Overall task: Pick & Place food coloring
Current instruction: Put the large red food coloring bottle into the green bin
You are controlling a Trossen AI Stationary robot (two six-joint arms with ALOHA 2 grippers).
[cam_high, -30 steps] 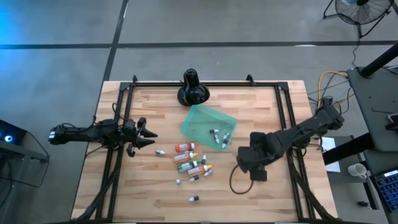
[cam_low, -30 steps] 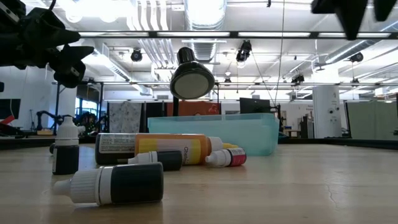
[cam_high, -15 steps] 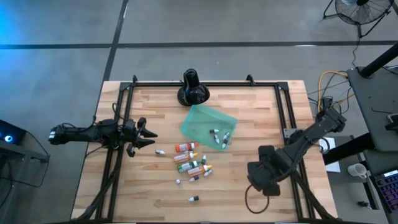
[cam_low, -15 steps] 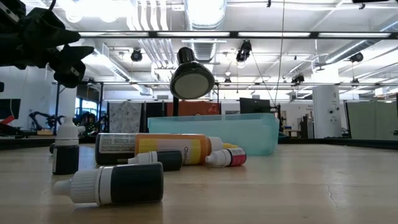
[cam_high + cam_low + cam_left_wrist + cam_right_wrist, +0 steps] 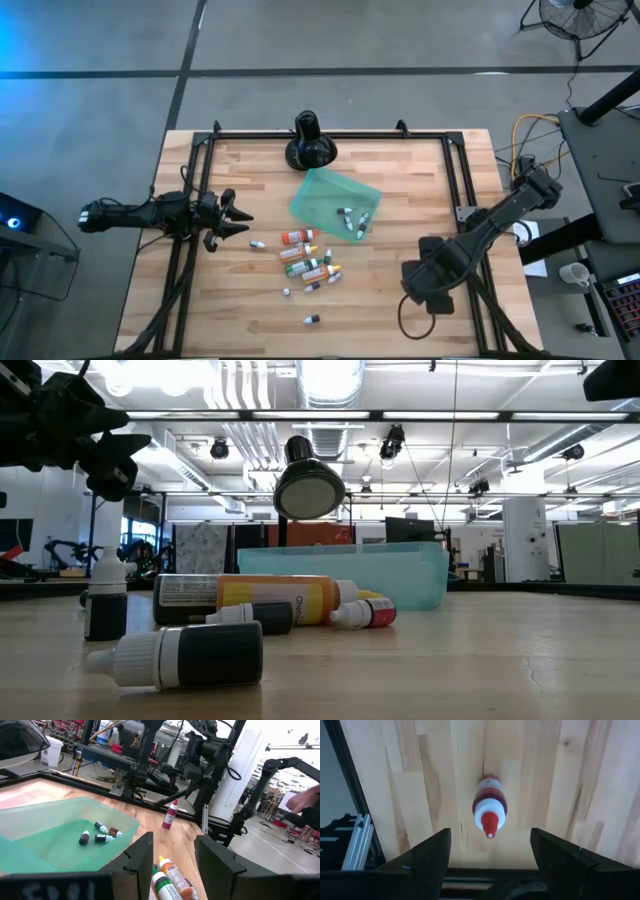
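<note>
Over the table's right front part, the right arm reaches in from the right edge and bends down, its right gripper [image 5: 428,290] pointing straight at the wood. Its two fingers [image 5: 431,855] are spread wide and hold nothing. Directly beneath the gap between them, in the right wrist view, a red dropper bottle [image 5: 489,806] stands upright on the boards, its red tip toward the camera; the fingers flank it from above without touching it.

The left arm lies low and stretched in from the left edge, its left gripper [image 5: 232,222] hanging over the boards with fingers [image 5: 135,861] parted and empty. Ahead of that gripper, near its tips, lies the loose cluster of food coloring bottles [image 5: 311,263]: an orange one [image 5: 296,237] closest to the teal tray [image 5: 313,205], green and yellow ones beside it, a small white-capped one [image 5: 258,244] nearest the gripper, and one dark bottle [image 5: 312,320] apart toward the front edge. Four more small bottles [image 5: 353,219] lie inside the tray, beyond the cluster from the left gripper. A black round-based stand [image 5: 309,141] sits past the tray at the far edge.
</note>
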